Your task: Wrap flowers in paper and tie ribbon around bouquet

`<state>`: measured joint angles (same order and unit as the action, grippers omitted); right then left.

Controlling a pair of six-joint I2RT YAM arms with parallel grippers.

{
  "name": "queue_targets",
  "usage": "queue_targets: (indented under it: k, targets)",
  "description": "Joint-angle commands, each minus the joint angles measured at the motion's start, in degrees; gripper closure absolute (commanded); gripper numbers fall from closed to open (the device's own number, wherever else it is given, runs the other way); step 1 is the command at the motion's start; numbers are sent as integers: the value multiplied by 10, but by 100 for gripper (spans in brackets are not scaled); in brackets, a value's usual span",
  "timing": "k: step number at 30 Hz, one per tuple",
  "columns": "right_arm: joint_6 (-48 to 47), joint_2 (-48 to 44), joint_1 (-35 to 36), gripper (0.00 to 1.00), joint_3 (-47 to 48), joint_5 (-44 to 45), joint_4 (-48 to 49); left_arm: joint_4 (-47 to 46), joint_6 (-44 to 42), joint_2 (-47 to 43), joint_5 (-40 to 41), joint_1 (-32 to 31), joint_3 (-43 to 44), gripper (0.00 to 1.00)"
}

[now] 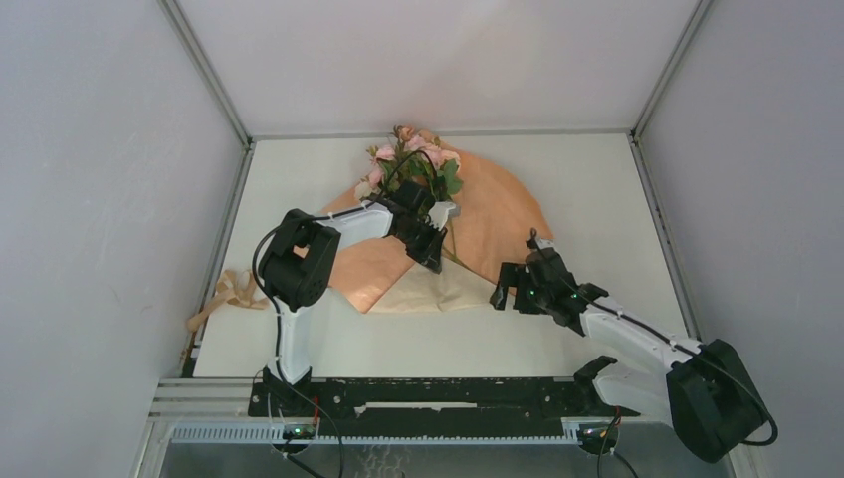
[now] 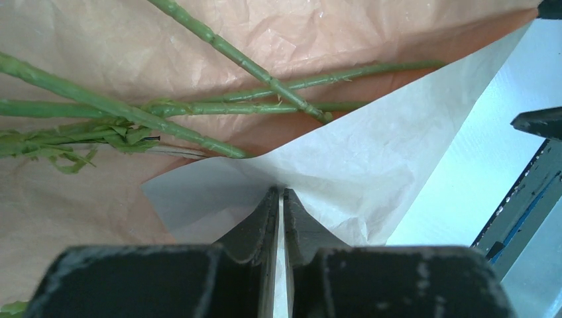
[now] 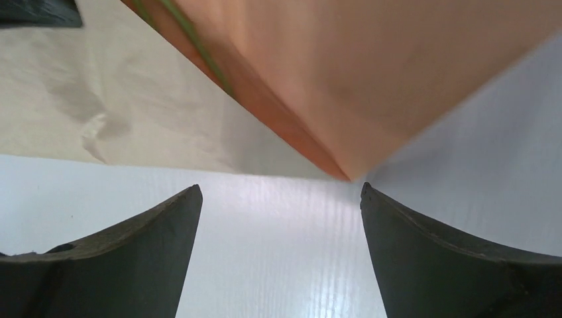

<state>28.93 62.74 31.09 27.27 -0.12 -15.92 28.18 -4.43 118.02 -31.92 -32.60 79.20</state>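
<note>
— Which arm is nearer the wrap?
— The left gripper [image 2: 280, 192]. Its jaws are narrow and seem to pinch the pale folded flap of the tan crinkled kraft paper [image 2: 99, 40]. The long green stems [image 2: 252, 63] of the pink flowers [image 1: 386, 153] lie just ahead, crosswise.
— The right gripper [image 3: 281, 187]?
— Spread wide and empty over the white table [image 3: 278, 265], with the paper's corner just ahead. The limp peach ribbon [image 1: 229, 294] lies well apart, off to the left gripper's left.

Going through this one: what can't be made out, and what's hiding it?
Top view: the left gripper covers the lower part of the flowers on the paper.
Top view: the ribbon is too small to trace its loops or ends.
Left wrist: the blooms are cut off by the left edge; only stems show.
Right wrist: the paper is blurred, too close.
</note>
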Motion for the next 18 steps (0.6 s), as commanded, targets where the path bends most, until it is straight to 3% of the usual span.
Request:
queue_targets:
  k: [1, 8, 14, 18]
  targets:
    - [94, -55, -36, 3, -56, -50, 87, -12, -15, 20, 41, 4, -11, 88]
    - [251, -65, -55, 11, -171, -38, 237, -11, -15, 19, 40, 4, -11, 88]
    - [312, -35, -48, 20, -161, -20, 253, -10, -16, 13, 39, 4, -11, 88]
    - [351, -24, 7, 21, -146, 52, 239, -7, -16, 16, 38, 4, -6, 88]
